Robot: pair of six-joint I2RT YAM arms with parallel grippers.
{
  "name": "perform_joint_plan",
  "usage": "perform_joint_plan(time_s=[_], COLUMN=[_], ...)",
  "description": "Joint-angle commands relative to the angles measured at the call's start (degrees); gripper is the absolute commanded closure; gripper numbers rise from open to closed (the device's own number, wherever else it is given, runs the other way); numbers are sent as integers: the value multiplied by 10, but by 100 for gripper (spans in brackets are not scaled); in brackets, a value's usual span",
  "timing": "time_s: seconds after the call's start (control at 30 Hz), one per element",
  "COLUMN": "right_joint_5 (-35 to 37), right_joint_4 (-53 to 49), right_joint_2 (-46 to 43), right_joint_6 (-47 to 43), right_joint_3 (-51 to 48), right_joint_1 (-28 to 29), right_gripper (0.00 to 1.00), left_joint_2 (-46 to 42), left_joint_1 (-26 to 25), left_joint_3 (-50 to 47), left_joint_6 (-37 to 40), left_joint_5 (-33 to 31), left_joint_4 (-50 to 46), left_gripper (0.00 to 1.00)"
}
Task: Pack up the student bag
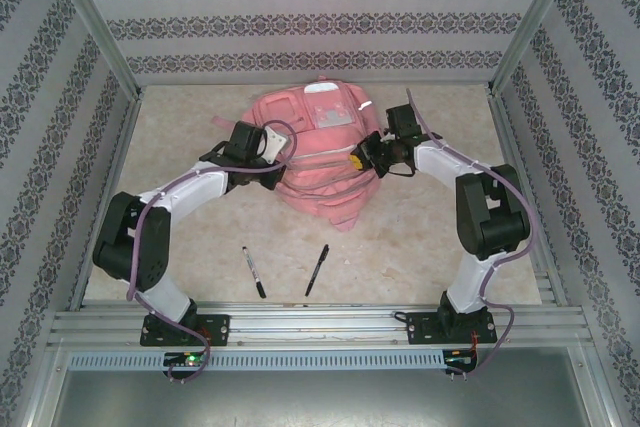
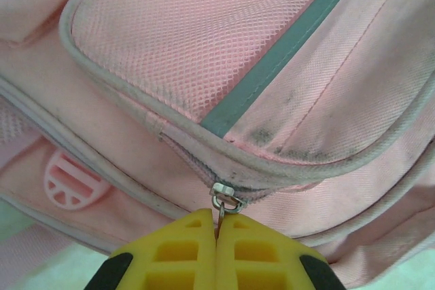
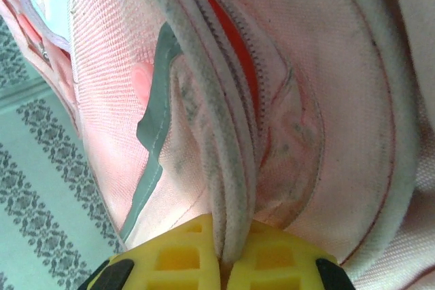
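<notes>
The pink student bag [image 1: 318, 152] lies in the middle of the table, front pockets up. My left gripper [image 1: 262, 143] is at its left side, shut on the metal zipper pull [image 2: 224, 210] of a pocket; the slider [image 2: 226, 197] sits at the zip's end, just above the yellow fingertips [image 2: 183, 249]. My right gripper [image 1: 362, 155] is at the bag's right side, shut on a fold of grey piped seam [image 3: 231, 188] next to a partly open zip [image 3: 248, 66]. Two black pens [image 1: 254, 272] [image 1: 317, 269] lie on the table in front of the bag.
Patterned walls [image 1: 300, 17] enclose the table on three sides. A metal rail [image 1: 320, 325] runs along the near edge with both arm bases. Bare tabletop [image 1: 180, 147] lies left and right of the bag.
</notes>
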Motion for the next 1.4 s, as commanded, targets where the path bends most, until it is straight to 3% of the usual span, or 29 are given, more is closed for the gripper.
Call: perform_joint_plan(time_s=[0.0,0.1,0.2,0.33,0.4,0.47,0.67,0.87,0.97,1.03,1.13,1.23,1.3,1.37], right_joint_5=[21,-25,-30,-11,-28,-15,127,187,187,189,184,177,175,174], right_joint_4=[-32,-35,-65,-113,-96,-67,-84,-108,-107,-103,-95,-93,-94,-95], right_joint_2=[20,29,30,17,-8,-43,-93,-58,-28,-11,7,6,-4,-20], right_joint_6=[-69,-97,-134,-143,-73,13,177,235,233,228,211,190,174,161], right_joint_3=[22,39,57,74,55,26,9,29,50,60,67,60,51,38], right_joint_1=[-62,-71,-74,-60,-40,-12,118,165,165,167,165,161,156,149], right_gripper=[98,99,93,58,48,46,42,42,44,51,83,100,100,100], left_joint_2=[-8,8,10,-8,-17,-20,16,33,42,47,41,32,35,38], left_joint_1=[52,67,86,81,65,40,-11,-36,-44,-46,-45,-25,3,21], left_joint_3=[-25,-22,-30,-52,-68,-79,-50,-55,-51,-50,-48,-30,-12,-7], left_joint_6=[79,134,173,168,130,114,33,-23,-24,-24,-7,53,70,122], left_joint_5=[-114,-86,-1,155,176,181,206,226,234,245,239,223,204,143], left_joint_4=[-4,16,40,97,140,171,211,295,296,296,265,175,118,69], left_gripper=[100,100,100,100,100,100,100,100,100,100,100,100,100,100])
